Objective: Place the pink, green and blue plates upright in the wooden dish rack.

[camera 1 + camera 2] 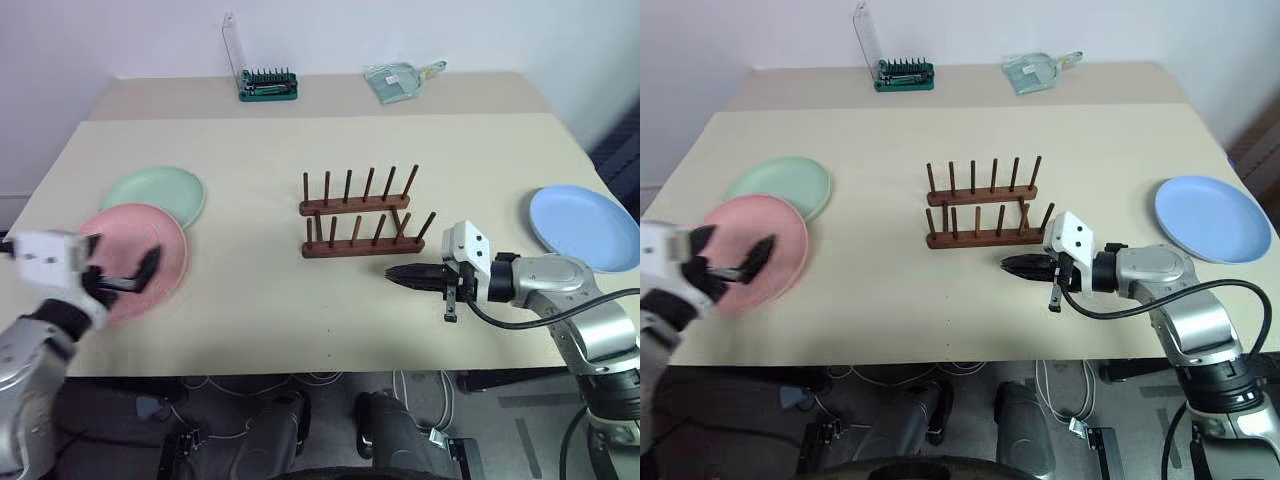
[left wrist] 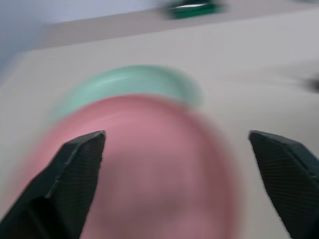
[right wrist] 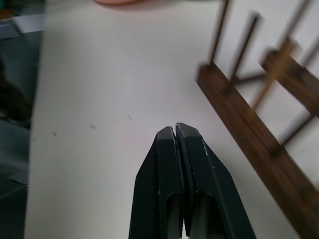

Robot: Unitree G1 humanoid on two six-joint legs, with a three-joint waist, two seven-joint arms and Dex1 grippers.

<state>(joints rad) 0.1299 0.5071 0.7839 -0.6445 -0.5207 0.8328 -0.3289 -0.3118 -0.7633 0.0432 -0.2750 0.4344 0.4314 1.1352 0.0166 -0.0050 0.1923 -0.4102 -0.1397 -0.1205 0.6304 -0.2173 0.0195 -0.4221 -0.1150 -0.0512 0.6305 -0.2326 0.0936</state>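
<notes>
The pink plate (image 1: 140, 245) lies flat at the table's left, overlapping the near edge of the green plate (image 1: 157, 192). My left gripper (image 1: 125, 265) hovers over the pink plate's near side, open, its fingers (image 2: 82, 159) spread wide with nothing between them; the pink plate (image 2: 164, 174) and green plate (image 2: 129, 82) lie beyond. The blue plate (image 1: 585, 225) lies flat at the far right. The wooden dish rack (image 1: 360, 218) stands empty at the table's middle. My right gripper (image 1: 395, 272) is shut and empty, pointing left just in front of the rack (image 3: 249, 124).
A green-based case of screwdriver bits (image 1: 268, 85) and a clear plastic item (image 1: 395, 80) sit at the table's back edge. The table's front edge (image 1: 300, 372) lies nearer than both grippers. Cables lie on the floor below.
</notes>
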